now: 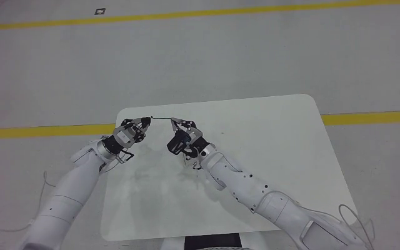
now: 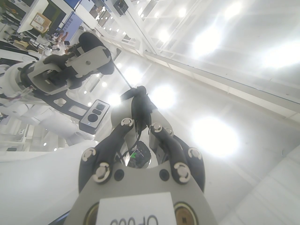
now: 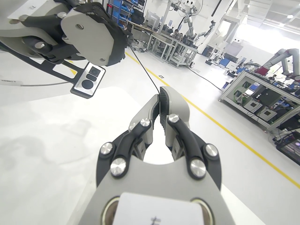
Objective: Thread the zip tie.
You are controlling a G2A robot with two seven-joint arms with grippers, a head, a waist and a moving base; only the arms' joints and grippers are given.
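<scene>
Holding zip tie (image 1: 160, 119) between both grippers, over far edge of table (image 1: 281, 156). I log: left gripper (image 1: 145, 120), fingers clamped on one end; right gripper (image 3: 160, 94), pads pinched together on other end (thin black strand, running straight).

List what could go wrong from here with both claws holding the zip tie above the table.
1. The thin zip tie is pinched only at the very tip of the right claw, so it may slip out.
2. It runs straight to the left claw; pulling the arms apart could yank it free and drop it onto the white table.
</scene>
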